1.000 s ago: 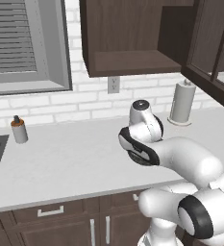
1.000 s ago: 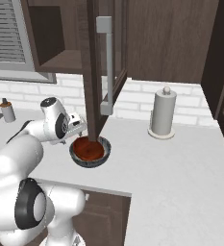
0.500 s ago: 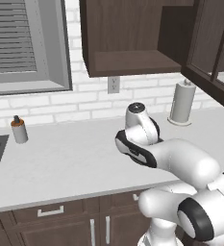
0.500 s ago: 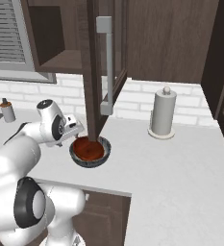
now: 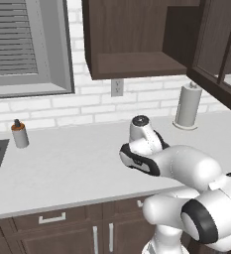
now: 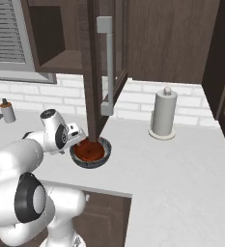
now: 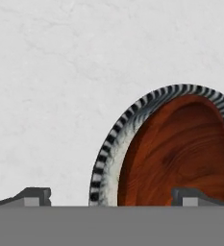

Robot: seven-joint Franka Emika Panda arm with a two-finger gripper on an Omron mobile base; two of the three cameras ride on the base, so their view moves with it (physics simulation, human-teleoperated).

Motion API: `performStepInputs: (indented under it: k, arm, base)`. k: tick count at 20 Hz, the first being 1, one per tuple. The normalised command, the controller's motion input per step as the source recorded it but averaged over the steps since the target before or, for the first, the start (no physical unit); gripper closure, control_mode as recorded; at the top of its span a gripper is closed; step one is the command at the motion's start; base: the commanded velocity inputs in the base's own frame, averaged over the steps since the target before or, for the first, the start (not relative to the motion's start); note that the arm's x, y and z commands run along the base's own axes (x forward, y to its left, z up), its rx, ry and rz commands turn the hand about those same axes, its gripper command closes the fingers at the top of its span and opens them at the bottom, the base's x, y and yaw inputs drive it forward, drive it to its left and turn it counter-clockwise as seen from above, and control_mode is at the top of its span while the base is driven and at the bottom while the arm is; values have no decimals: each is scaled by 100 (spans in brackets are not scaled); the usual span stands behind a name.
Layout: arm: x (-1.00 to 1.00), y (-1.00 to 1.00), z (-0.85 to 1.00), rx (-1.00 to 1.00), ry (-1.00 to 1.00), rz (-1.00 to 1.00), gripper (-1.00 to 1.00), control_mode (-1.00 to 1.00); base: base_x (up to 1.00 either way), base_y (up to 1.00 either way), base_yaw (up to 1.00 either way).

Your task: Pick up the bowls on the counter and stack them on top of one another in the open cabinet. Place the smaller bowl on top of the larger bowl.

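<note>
Hovering my claw [image 7: 111,196] wide open, gripping nothing, just above the counter [image 6: 181,178]. The smaller bowl [image 6: 89,151], reddish-brown, sits nested inside the larger bowl [image 6: 105,149] on the counter below the open cabinet [image 5: 137,65]. In hand view, one fingertip [image 7: 192,196] overlaps the bowls; the other stands over bare counter beside the striped rim.

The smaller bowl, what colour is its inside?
Glossy reddish-brown, like polished wood; the smaller bowl shows best in the hand view.

The smaller bowl [image 6: 89,151] sits inside the larger bowl [image 6: 104,157], apparently on the counter [image 6: 181,178].
</note>
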Motion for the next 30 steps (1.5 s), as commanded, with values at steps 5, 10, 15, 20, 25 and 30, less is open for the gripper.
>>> performStepInputs:
  k: [5, 10, 15, 20, 25, 30]
  arm:
    - [0, -21, -28, 0, -7, -4, -100, -100]
    - [0, -19, -38, 0, -5, -2, -100, -100]
    - [4, -9, -37, 0, -1, 0, 100, -100]
    - [3, 0, -3, 0, 0, 0, 100, -100]
    - [-13, 23, 24, 0, 0, 15, 100, -100]
    - [-46, 20, 93, -1, 0, 17, 100, -100]
  base:
    - [0, 0, 0]
    - [0, 0, 0]
    - [0, 0, 0]
    - [0, 0, 0]
    - [0, 0, 0]
    - [0, 0, 0]
